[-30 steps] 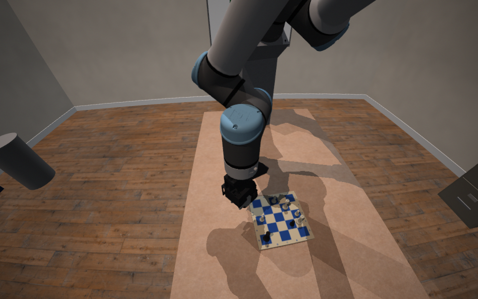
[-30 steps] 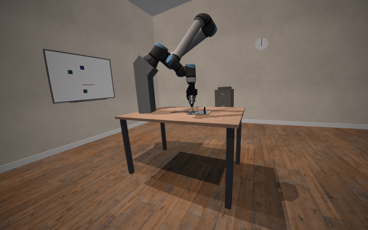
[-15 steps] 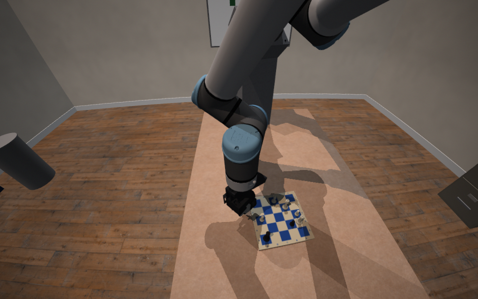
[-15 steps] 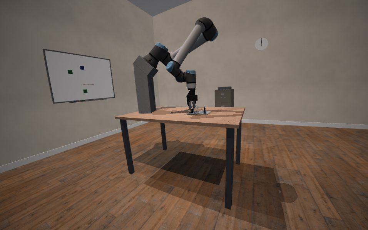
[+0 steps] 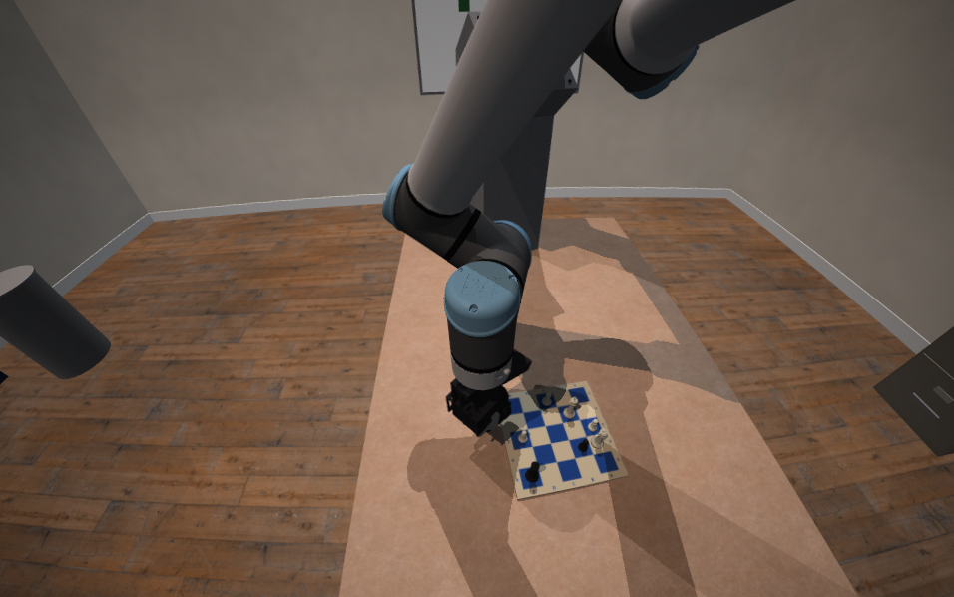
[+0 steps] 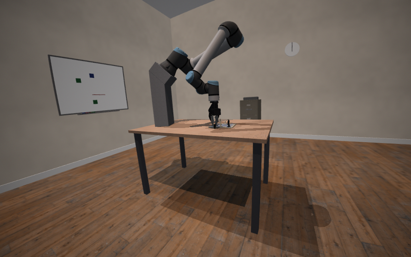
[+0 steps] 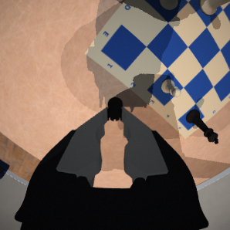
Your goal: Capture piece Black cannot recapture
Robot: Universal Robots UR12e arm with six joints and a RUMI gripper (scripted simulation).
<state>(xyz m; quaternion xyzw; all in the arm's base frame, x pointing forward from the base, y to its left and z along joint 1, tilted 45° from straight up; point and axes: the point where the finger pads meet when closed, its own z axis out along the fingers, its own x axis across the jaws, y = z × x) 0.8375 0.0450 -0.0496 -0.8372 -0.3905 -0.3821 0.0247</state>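
Observation:
My gripper (image 7: 115,108) (image 5: 490,429) (image 6: 214,124) is shut on a small black chess piece (image 7: 114,108), which stands upright between the fingertips. It hangs low over the bare table (image 5: 422,506) (image 6: 242,133), just off the left edge of the blue-and-cream chessboard (image 5: 563,487) (image 7: 98,43). On the board, a white pawn (image 7: 167,86) (image 5: 522,436) stands in the near edge column. A black piece (image 7: 201,123) (image 5: 532,472) stands on a corner square. Another black piece (image 5: 582,445) and several white pieces, one of them (image 5: 572,406), stand further across the board.
The arm's grey pedestal (image 6: 162,96) stands on the table's far end. The table's long edge runs a short way left of the gripper. A grey filing cabinet (image 6: 250,108) stands by the back wall, off the table.

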